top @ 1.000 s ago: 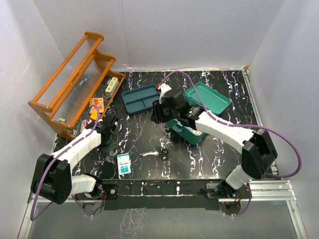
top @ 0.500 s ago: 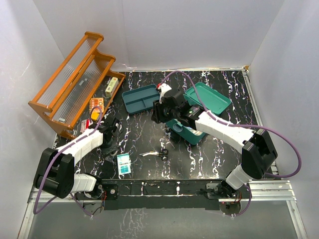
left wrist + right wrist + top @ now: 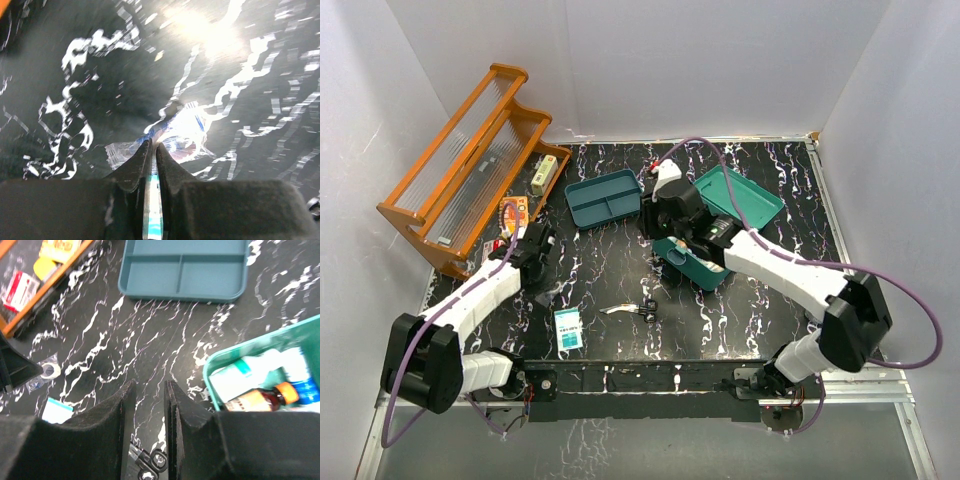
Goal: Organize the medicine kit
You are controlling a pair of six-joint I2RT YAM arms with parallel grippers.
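The medicine kit (image 3: 700, 270) is a teal-green box right of centre, its lid (image 3: 740, 195) thrown open behind it. The right wrist view shows the kit's rim (image 3: 206, 369) with a white box and a brown bottle (image 3: 257, 399) inside. My left gripper (image 3: 153, 145) is shut on a clear plastic packet (image 3: 180, 132) just above the black marbled table; in the top view the gripper (image 3: 543, 283) is at the left, near the rack. My right gripper (image 3: 148, 385) is open and holds nothing. It hangs over the table just left of the kit (image 3: 657, 232).
An orange wooden rack (image 3: 470, 160) stands at the back left with small packages on its lowest shelf. A teal divided tray (image 3: 605, 197) lies behind centre. Small black scissors (image 3: 640, 310) and a white-and-teal sachet (image 3: 568, 328) lie near the front.
My left gripper has closed onto the clear packet. My right gripper has drawn back and to the right, closer to the kit, its jaws narrowing slightly.
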